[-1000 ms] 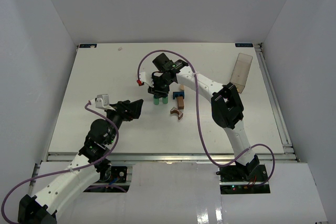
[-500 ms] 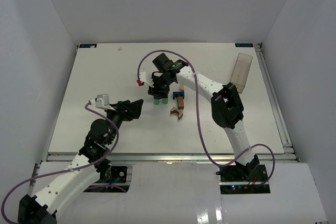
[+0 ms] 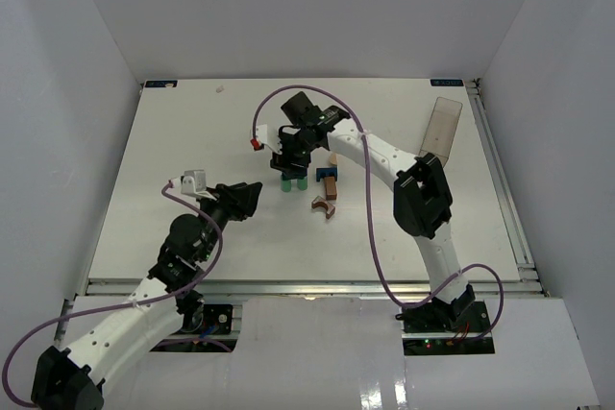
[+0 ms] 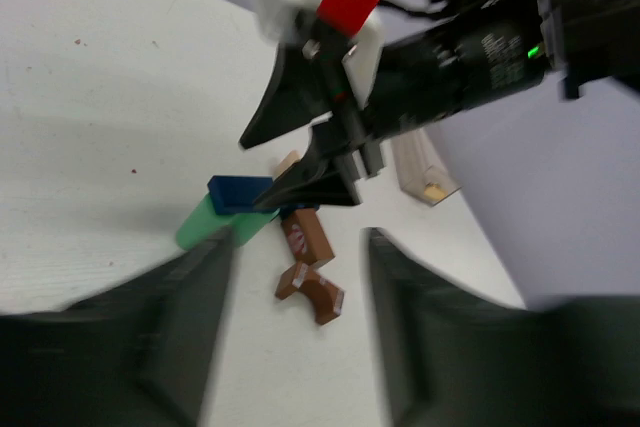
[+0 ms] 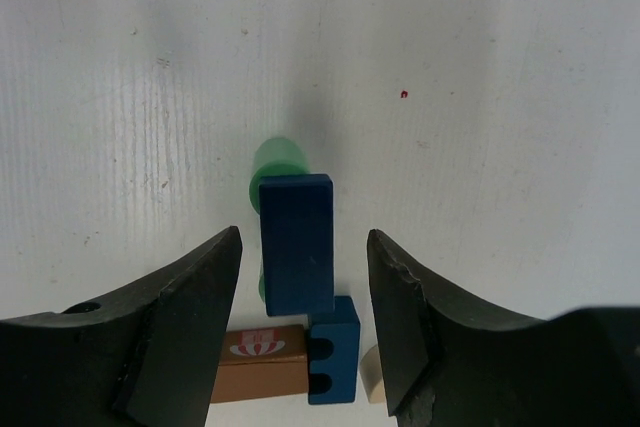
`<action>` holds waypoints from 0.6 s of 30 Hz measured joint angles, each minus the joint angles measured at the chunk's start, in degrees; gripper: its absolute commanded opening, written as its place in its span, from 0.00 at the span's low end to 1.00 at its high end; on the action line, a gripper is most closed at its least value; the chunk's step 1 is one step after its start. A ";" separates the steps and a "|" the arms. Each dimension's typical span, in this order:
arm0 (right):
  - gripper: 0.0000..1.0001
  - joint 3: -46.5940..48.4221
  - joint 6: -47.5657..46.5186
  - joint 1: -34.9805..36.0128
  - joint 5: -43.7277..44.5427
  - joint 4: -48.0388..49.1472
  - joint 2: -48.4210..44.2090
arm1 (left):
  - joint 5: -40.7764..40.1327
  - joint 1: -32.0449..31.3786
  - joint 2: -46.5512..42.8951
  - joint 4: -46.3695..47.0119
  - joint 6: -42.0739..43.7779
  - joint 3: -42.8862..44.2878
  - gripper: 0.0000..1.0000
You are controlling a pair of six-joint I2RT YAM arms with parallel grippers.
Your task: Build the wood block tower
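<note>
Blue wood topped the stack: a blue plank point(image 5: 296, 243) lay flat across two green cylinders point(image 5: 275, 159), and only the right wrist view showed this squarely, with one cylinder's round top peeping past the plank's far end and a sliver of the other at its left edge. The right gripper point(image 5: 302, 237) hung straight above it, its fingers point(image 5: 180, 327) spread to either side of the plank with bare table showing in both gaps, touching nothing. From the top camera that gripper hid the plank, and only the lower parts of the cylinders showed, upright near the middle of the white table point(image 3: 173, 141). Just beside the stack, on the right arm's side, a small blue piece point(image 5: 333, 349) sat against the end of a brown brick point(image 5: 260, 362), with a tan piece point(image 5: 371, 372) close by at the frame's edge. The brown arch point(image 3: 324, 206) lay a little nearer the arm bases, apart from the rest; the right wrist camera did not reach it, while the left wrist view, though blurred, caught it on its side below the brick. The left gripper point(image 4: 300, 237) was pointed at the stack from the left, well short of it, its jaws held apart with nothing between them. A clear box point(image 3: 443, 132) stood well off near the table's right edge.
</note>
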 measured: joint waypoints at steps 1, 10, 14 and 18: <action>0.60 -0.25 0.60 -0.03 0.02 0.31 -0.98 | 0.52 0.00 1.02 0.45 0.42 0.01 0.16; 0.53 -20.73 18.02 -0.14 5.69 15.66 -24.78 | 2.44 0.54 17.80 -3.04 0.11 6.97 0.00; 0.50 -34.90 32.19 -0.26 14.49 24.47 -35.08 | 2.55 1.58 26.26 -6.52 -1.29 14.63 0.00; 0.48 -43.05 44.87 -0.47 21.44 29.72 -38.13 | 2.48 2.07 34.09 -8.77 -1.62 21.83 0.00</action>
